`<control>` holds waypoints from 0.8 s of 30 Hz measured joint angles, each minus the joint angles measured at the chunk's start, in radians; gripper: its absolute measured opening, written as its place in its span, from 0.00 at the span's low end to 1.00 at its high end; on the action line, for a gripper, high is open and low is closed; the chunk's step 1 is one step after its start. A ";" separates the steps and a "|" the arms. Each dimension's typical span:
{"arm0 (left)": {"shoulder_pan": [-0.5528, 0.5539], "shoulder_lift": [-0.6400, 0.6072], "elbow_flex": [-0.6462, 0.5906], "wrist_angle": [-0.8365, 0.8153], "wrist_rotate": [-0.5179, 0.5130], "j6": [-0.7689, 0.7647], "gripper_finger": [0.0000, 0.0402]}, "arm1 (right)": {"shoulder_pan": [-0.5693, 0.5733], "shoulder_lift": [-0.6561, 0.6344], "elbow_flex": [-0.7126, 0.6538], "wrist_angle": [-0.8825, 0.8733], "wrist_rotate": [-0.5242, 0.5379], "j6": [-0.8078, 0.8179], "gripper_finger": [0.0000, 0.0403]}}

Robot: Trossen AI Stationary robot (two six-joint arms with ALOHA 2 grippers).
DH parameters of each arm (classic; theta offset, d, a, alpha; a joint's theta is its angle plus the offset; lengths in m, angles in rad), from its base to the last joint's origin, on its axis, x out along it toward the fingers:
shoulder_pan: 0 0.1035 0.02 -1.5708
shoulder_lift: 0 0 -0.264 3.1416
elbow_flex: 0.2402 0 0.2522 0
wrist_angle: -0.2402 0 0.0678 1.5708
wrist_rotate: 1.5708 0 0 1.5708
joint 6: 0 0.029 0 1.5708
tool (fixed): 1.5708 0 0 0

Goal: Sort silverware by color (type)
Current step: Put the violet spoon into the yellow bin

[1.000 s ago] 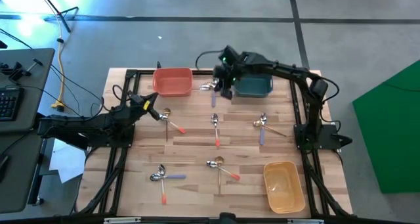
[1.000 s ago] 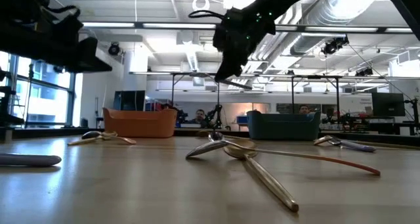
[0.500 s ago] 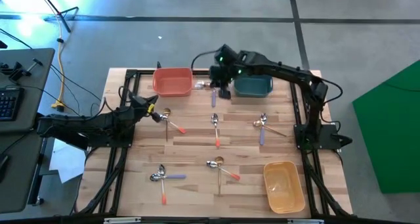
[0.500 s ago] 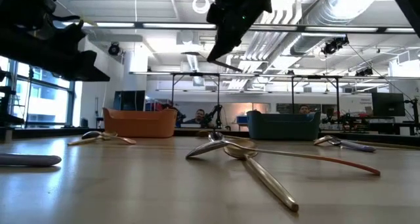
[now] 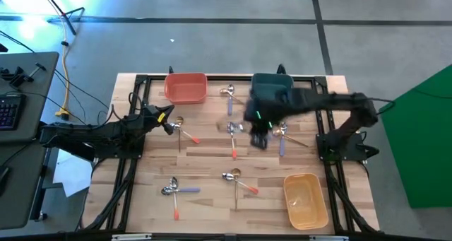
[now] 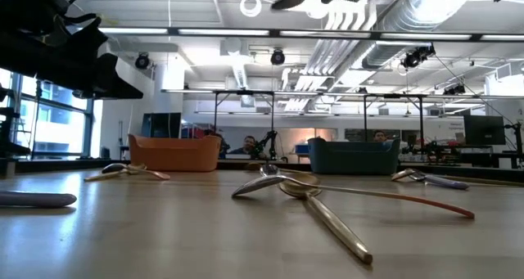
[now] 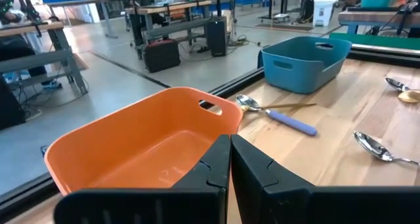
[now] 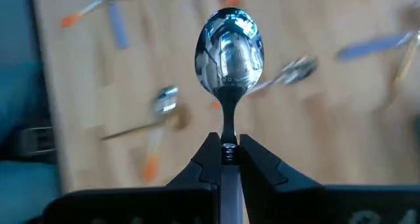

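My right gripper point(image 5: 258, 133) hangs over the middle of the table, shut on a spoon whose shiny bowl point(image 8: 230, 50) sticks out past the fingertips; its handle colour is hidden. My left gripper point(image 5: 164, 118) is shut and empty at the left side, beside the coral bowl point(image 5: 186, 87). Other spoons lie flat on the wood: a purple-handled one point(image 5: 229, 100) at the far edge between the coral and teal bowls point(image 5: 272, 85), an orange one point(image 5: 232, 138), and a pair point(image 5: 284, 135) by the right gripper. My right gripper pinches the spoon's thin neck point(image 8: 228, 122), just behind the bowl, between its two fingers. The fingers slant down from above and lie along the handle, which runs back between them out of sight. The spoon is lifted clear of the table, bowl end foremost.
A yellow bowl point(image 5: 305, 198) stands at the near right. More spoons lie at the left point(image 5: 183, 131), the near left point(image 5: 173, 190) and the near middle point(image 5: 239, 181). A black frame point(image 5: 134, 128) borders the table.
My right gripper has risen and swung from the far edge, between the coral and teal bowls, toward the near edge and a little to the right, to above the table's middle. It has carried the spoon along, clear of the table, and has turned.
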 joint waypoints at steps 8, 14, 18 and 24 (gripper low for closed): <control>0.000 0.000 0.000 0.003 0.001 -0.039 0.01 | 0.403 -0.022 -0.001 -0.217 0.264 0.729 0.04; 0.000 0.000 0.000 0.002 0.001 -0.071 0.01 | 0.684 -0.019 -0.165 -0.288 0.333 1.187 0.04; 0.000 0.000 0.000 0.006 0.001 -0.056 0.01 | 0.787 -0.034 -0.335 -0.174 0.272 1.404 0.04; 0.000 0.000 0.000 0.000 0.001 -0.051 0.01 | 0.866 -0.036 -0.529 0.003 0.213 1.617 0.04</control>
